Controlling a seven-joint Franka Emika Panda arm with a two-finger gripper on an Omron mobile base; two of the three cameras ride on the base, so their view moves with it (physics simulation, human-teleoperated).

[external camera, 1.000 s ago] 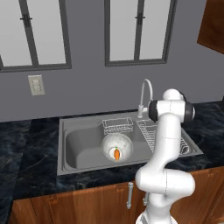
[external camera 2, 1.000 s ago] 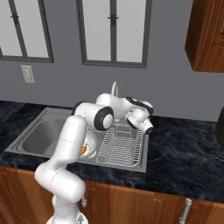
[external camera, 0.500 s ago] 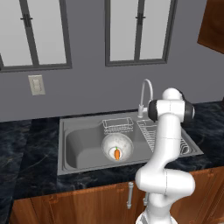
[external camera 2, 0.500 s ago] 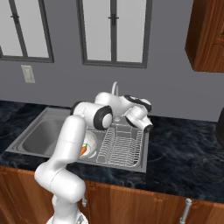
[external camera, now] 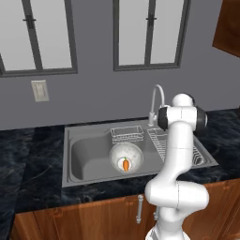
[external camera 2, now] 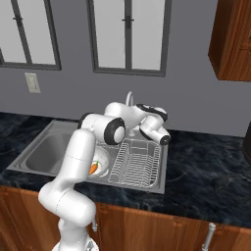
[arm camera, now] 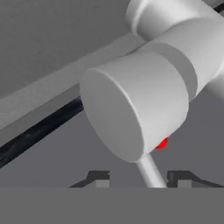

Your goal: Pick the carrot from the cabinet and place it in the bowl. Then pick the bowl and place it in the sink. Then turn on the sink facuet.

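Sink (external camera: 79, 159) holds bowl (external camera: 124, 155) with carrot (external camera: 125, 164). Gripper (arm camera: 142, 183) half-closed around faucet lever (arm camera: 151, 171), 12 o'clock; close fully, then swing gently.

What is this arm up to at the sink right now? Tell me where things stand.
The carrot already lies in the white bowl, and the bowl sits in the sink. The arm has reached behind the drainer to the faucet. In the hand view the gripper has its fingertips on either side of the thin lever under the faucet's base, so turning on the water is what remains.
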